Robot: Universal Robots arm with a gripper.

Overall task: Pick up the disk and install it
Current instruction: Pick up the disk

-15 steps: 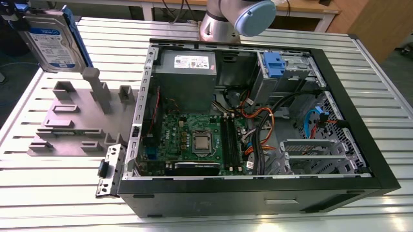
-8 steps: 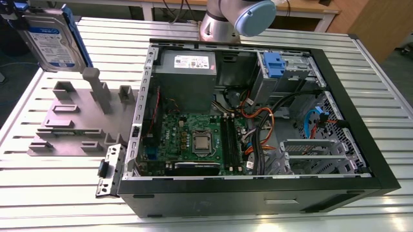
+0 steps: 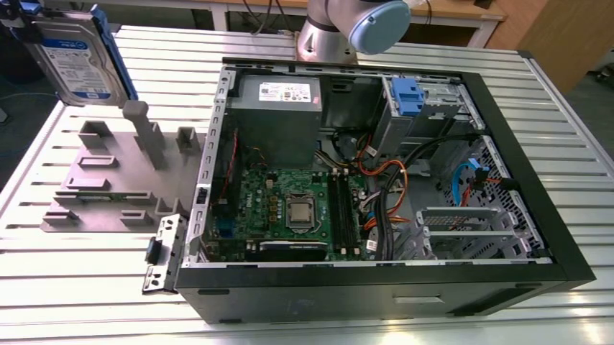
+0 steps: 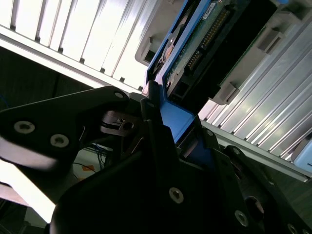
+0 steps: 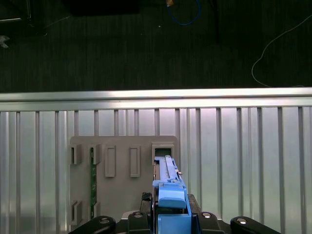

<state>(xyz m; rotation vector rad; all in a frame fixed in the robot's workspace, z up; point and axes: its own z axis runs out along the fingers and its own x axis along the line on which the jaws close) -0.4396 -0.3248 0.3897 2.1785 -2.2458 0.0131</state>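
The disk [image 3: 73, 63] hangs upright in the air above the table's far corner at the exterior view's left, its white-and-blue label facing the camera and blue rails along its edges. In the second wrist view my gripper [image 4: 178, 124] is shut on the blue rail end of the disk [image 4: 204, 29], whose circuit-board side shows. The first wrist view looks along the disk [image 5: 168, 173] edge-on, with my gripper [image 5: 173, 215] clamped on its blue end, high above a grey holder [image 5: 122, 170].
The grey holder [image 3: 115, 180] with upright posts lies on the slatted table beside the open computer case [image 3: 537, 237]. Inside are a power-supply box [image 3: 278, 108], a motherboard [image 3: 287, 208], cables and a drive bay with a blue latch [image 3: 408, 97]. The arm's base [image 3: 336, 32] stands behind the case.
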